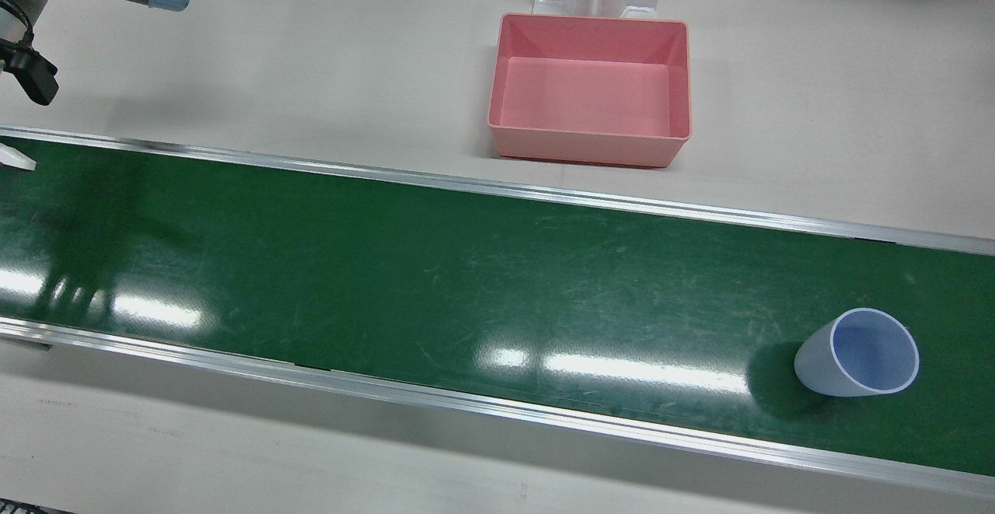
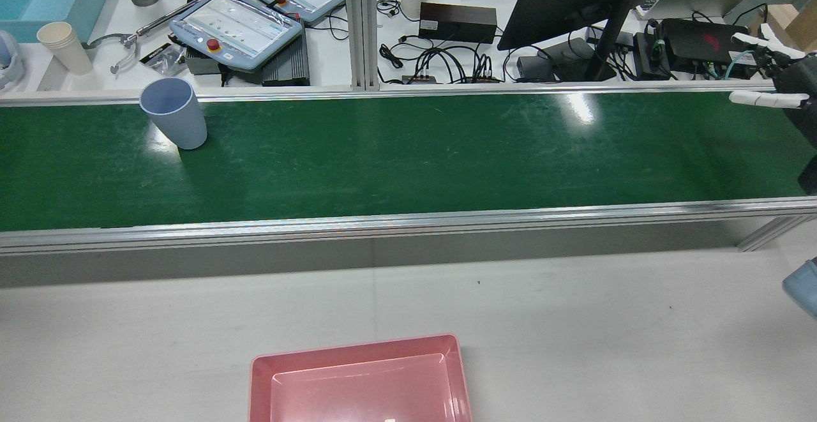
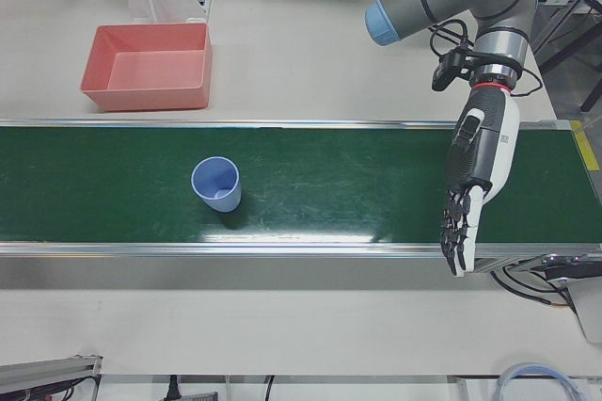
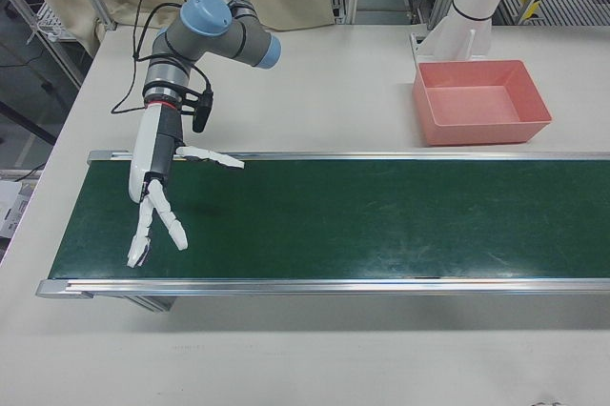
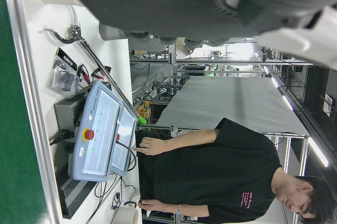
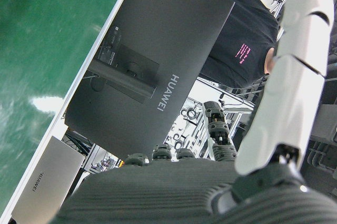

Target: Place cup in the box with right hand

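Support surface: you have a pale grey table (image 1: 326, 55) crossed lengthwise by a green conveyor belt (image 1: 435, 273) framed in aluminium rails (image 1: 544, 194).
On the belt: a pale blue cup (image 1: 857, 353) stands upright, open end up, well away from either end of the belt.
On the table: a pink box (image 1: 591, 88) sits just beside the belt's robot-side rail, well apart from the cup.

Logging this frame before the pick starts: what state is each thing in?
Pale blue plastic cup: upright, empty, on the green conveyor belt.
Pink rectangular plastic box: empty, on the table beside the belt.
Right hand: open, over the belt.
Left hand: open, holding nothing.
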`<state>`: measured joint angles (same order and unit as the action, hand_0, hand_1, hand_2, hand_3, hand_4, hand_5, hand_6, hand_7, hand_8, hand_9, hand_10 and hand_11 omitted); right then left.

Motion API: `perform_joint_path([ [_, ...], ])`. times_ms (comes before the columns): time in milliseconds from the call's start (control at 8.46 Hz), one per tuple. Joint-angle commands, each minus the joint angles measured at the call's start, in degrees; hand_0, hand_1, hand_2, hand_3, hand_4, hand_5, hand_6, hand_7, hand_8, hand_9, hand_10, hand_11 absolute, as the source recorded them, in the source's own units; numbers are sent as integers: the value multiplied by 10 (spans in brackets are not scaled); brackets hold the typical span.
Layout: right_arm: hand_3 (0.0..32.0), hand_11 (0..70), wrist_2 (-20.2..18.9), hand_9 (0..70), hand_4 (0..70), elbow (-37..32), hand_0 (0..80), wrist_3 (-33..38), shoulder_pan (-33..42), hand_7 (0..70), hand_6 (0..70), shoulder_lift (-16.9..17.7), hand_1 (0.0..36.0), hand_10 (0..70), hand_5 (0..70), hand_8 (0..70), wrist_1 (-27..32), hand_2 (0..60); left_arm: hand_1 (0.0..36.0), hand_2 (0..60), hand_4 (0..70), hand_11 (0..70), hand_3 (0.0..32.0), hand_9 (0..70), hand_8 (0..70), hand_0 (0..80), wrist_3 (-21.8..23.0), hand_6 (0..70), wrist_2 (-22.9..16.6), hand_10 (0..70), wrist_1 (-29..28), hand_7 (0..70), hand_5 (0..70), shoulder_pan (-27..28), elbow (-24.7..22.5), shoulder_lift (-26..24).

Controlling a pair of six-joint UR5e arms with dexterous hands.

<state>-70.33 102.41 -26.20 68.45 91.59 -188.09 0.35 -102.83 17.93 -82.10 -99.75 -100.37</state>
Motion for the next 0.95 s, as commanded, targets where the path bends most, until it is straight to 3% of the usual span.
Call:
perform_joint_path([
  [0,0,0,-1,29,0,0,481,0,0,0,15,0,181,0,57,39,0,88,0,0,0,0,0,0,0,0,0,0,0,0,0,0,0,0,0,0],
  [827,0,0,0,34,0,-13,465,3,-2,0,13,-1,158,0,51,41,1,97,0,0,0,0,0,0,0,0,0,0,0,0,0,0,0,0,0,0],
])
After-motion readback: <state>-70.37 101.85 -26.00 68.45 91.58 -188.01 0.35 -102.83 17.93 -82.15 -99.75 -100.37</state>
